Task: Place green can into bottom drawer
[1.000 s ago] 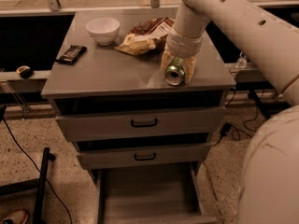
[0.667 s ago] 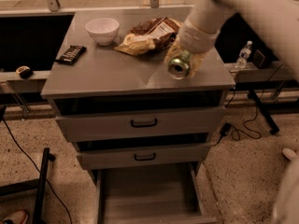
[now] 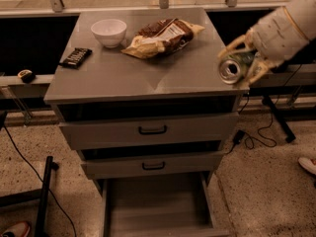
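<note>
The green can [image 3: 235, 67] is held on its side in my gripper [image 3: 243, 63], with its shiny silver top facing the camera. The gripper is shut on the can and hangs in the air at the right edge of the cabinet top [image 3: 123, 70]. One yellowish finger [image 3: 235, 47] lies over the can and another below it. The bottom drawer [image 3: 157, 207] is pulled open at the foot of the cabinet, a plain grey box with a bare floor. It lies well below and to the left of the can.
A white bowl [image 3: 109, 31], a chip bag [image 3: 163, 36] and a black bar [image 3: 75, 57] lie on the cabinet top. Two upper drawers with black handles [image 3: 152, 130] are slightly open. Cables [image 3: 256, 135] trail on the floor at right. A shoe [image 3: 308, 165] shows at the right edge.
My gripper has lifted the can off the cabinet top and carried it to the right, up to the top's right edge. The arm has swung away to the right.
</note>
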You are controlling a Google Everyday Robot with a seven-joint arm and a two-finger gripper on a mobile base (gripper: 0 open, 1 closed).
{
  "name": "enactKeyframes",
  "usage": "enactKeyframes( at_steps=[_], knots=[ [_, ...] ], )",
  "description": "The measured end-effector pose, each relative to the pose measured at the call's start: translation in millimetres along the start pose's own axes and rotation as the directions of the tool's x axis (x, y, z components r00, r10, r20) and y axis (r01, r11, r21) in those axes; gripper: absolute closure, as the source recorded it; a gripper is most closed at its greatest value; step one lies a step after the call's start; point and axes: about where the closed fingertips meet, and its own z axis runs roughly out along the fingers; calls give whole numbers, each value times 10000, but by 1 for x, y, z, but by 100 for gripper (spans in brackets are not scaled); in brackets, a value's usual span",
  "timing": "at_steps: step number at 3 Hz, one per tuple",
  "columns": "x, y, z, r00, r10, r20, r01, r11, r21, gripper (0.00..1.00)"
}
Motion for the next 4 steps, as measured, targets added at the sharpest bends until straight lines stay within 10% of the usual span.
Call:
enactKeyframes(
  at_steps=[1, 2, 3, 4],
  knots=[
    [-14, 41, 23, 9668, 2089, 1474, -2032, 9777, -529, 100],
    [-71, 41, 43, 9699, 1331, 2041, -945, 9776, -1883, 100],
    [-74, 28, 39, 9748, 823, 2075, -475, 9848, -1672, 100],
    [-49, 49, 75, 8789, 2517, 4052, -2365, 9676, -881, 100]
  ],
)
